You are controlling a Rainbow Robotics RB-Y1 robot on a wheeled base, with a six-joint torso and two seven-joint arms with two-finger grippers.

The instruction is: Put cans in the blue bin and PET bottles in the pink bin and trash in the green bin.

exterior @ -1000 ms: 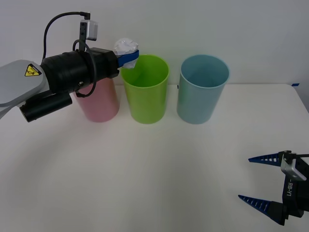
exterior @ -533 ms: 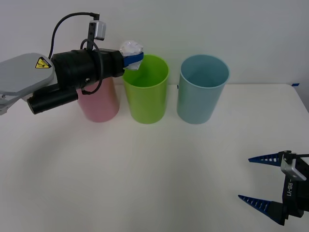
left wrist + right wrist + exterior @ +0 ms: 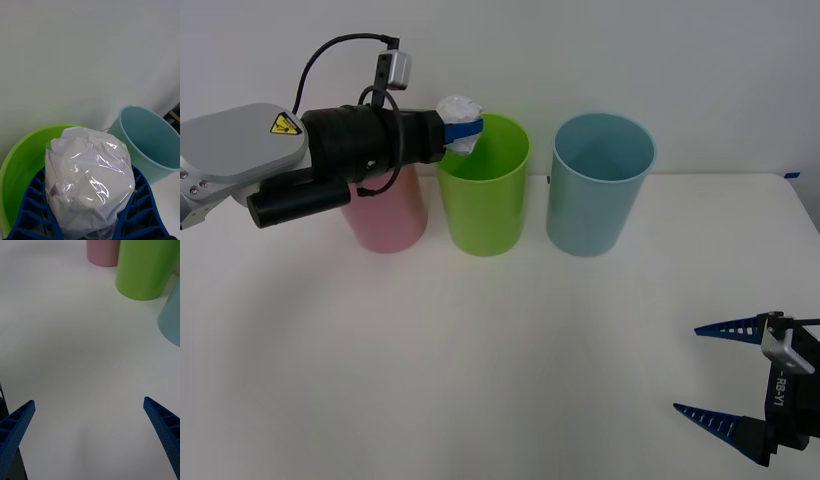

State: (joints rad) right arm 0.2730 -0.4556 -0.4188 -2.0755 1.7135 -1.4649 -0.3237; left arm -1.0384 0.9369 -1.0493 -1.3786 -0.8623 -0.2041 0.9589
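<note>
Presently clamped between the blue ribbed fingers of the left gripper [image 3: 464, 128]: a small crumpled white paper wad wrapped in clear plastic film, the trash [image 3: 459, 110]. In the left wrist view, trash [image 3: 90, 172] bulging up between both fingers [image 3: 32, 210], pressed from either side. Held in the air at the near-left rim of the tall lime-green plastic cup-shaped green bin [image 3: 483, 190], partly over its open mouth, above rim level. Left arm reaching in horizontally from the left, crossing in front of the top of the tall pale-pink plastic cup-shaped pink bin [image 3: 390, 220]. Standing upright in a row at the back of the white table [image 3: 480, 350]: pink bin on the left, green bin in the middle just beside it, and the tall light-blue plastic cup-shaped blue bin [image 3: 600, 185] on the right, a small gap apart from the green one. Parked low at the near right corner of the table, well apart from the bins: right gripper [image 3: 725, 375], fingers spread wide with nothing between them.
</note>
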